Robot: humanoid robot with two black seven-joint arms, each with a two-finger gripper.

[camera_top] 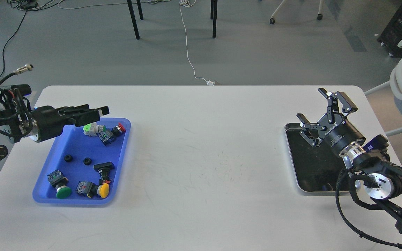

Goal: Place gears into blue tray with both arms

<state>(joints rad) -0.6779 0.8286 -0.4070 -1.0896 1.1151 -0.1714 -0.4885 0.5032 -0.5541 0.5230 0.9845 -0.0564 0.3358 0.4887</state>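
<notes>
Room: grey floor w/ cables, chair legs at far side; white table point(201, 146) carries everything.
Left gripper point(98, 112): comes in from left edge, pointing right, roughly level; jaws seen side-on and dark, look close together, can't tell if open or closed. Nothing visibly held.
Blue tray point(72, 144): directly beneath and just ahead of left jaws, on left part of table; jaws sit above its far-left corner.
Gears point(68, 158): two small black toothed discs lie flat on tray floor, below left jaws toward the near side; second gear point(87, 161) just right of first, apart from it, not touching.
Push-buttons point(104, 131): cluster w/ green/white and red caps right under left jaw tips at tray's far end; black-cap, green-cap and yellow-cap ones further down, near tray's near rim, beyond the gears.
Right gripper point(321, 113): tilted up and left, jaws spread wide open, empty.
Metal tray point(291, 160): silver rim, black lining, just below and behind right jaws; lower finger hangs over its far-left corner. Nothing seen inside it.
</notes>
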